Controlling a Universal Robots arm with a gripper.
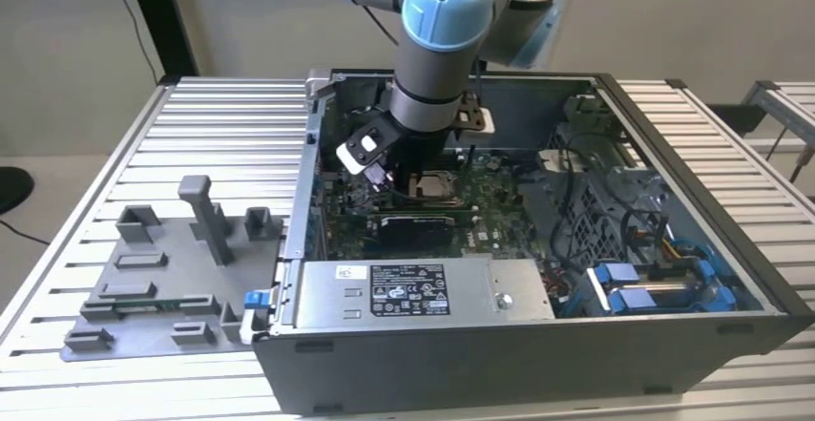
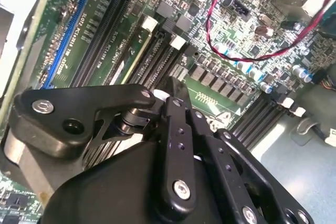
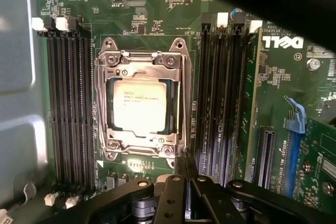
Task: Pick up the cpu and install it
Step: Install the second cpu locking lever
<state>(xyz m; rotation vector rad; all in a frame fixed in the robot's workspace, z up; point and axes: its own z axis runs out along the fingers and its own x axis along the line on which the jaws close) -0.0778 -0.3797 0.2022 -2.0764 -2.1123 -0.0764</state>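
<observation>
Figure: arm reaching into the open computer case (image 1: 713,240) on the slatted table (image 1: 76,182). You are looking, in the first wrist view, at the cpu (image 3: 139,107) lying flat inside the metal-framed socket (image 3: 142,56) of the green motherboard (image 3: 157,9), its pale square top facing the camera and its edges running parallel to the memory slots (image 3: 68,103) on either side. In the exterior view the same chip (image 1: 430,186) is sitting just below the arm's wrist, near the middle of the board. The gripper (image 3: 185,174) is hanging just beside one edge of the socket frame, with its fingertips (image 3: 180,165) drawn together and clasping nothing; the cpu is lying apart from them, straight ahead across that edge. In the second wrist view the gripper (image 2: 169,94) is poised above the memory slots, fingers pressed closed, nothing between them.
</observation>
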